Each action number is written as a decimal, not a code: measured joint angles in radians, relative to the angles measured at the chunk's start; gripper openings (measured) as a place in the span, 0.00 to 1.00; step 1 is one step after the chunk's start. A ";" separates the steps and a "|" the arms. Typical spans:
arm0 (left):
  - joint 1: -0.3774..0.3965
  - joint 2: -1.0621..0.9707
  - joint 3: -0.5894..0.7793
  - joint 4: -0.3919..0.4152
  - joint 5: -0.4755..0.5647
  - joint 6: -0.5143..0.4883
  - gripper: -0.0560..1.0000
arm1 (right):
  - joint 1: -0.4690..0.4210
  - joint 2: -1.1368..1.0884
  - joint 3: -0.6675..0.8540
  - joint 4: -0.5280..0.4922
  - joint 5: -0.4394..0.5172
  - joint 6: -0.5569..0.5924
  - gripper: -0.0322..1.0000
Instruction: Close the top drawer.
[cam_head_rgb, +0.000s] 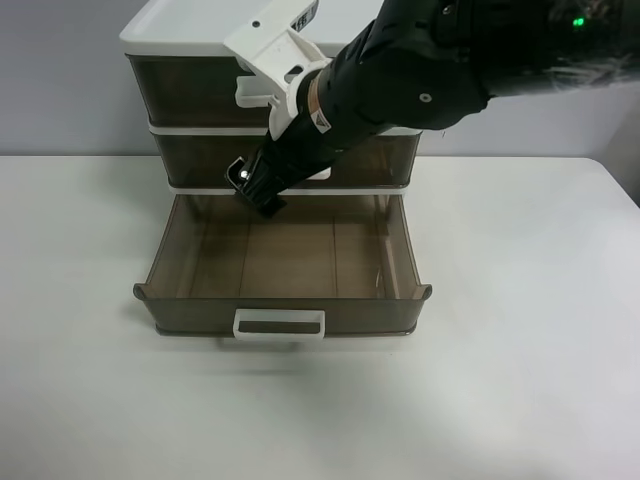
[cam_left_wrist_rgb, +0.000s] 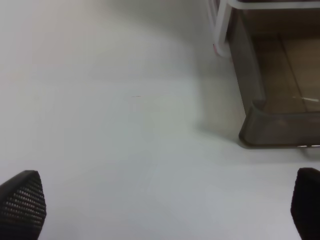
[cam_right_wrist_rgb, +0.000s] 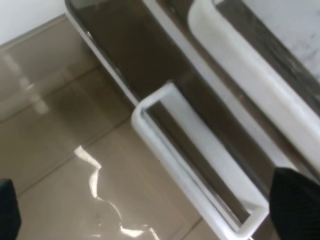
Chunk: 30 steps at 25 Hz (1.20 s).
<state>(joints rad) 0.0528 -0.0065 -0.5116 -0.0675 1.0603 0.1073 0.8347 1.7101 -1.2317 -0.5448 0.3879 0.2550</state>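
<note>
The top drawer (cam_head_rgb: 185, 90) of the white-framed cabinet is smoky brown plastic and sits flush in the frame. Its white handle (cam_head_rgb: 250, 92) is partly hidden behind the arm. The lowest drawer (cam_head_rgb: 285, 262) is pulled far out, with its white loop handle (cam_head_rgb: 280, 324) at the front. My right gripper (cam_head_rgb: 258, 188) hangs over the back of that open drawer, in front of the middle drawer (cam_head_rgb: 200, 158). In the right wrist view it (cam_right_wrist_rgb: 150, 212) is open and empty, beside a white loop handle (cam_right_wrist_rgb: 200, 165). My left gripper (cam_left_wrist_rgb: 162, 205) is open over bare table.
The cabinet stands on a white table (cam_head_rgb: 520, 330). The left wrist view shows the open drawer's flared front corner (cam_left_wrist_rgb: 260, 125) and the cabinet's white frame (cam_left_wrist_rgb: 220, 30) beside bare table (cam_left_wrist_rgb: 110, 110). A grey wall (cam_head_rgb: 60, 80) runs behind.
</note>
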 joint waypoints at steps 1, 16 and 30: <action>0.000 0.000 0.000 0.000 0.000 0.000 0.99 | 0.000 0.002 -0.004 0.002 -0.003 0.000 0.98; 0.000 0.000 0.000 0.000 0.000 0.000 0.99 | 0.123 -0.451 -0.017 0.239 0.519 -0.139 0.98; 0.000 0.000 0.000 0.000 0.000 0.000 0.99 | 0.125 -1.053 0.227 0.322 0.827 -0.170 0.98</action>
<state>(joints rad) 0.0528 -0.0065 -0.5116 -0.0675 1.0603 0.1073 0.9594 0.6573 -1.0044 -0.2232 1.2148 0.0853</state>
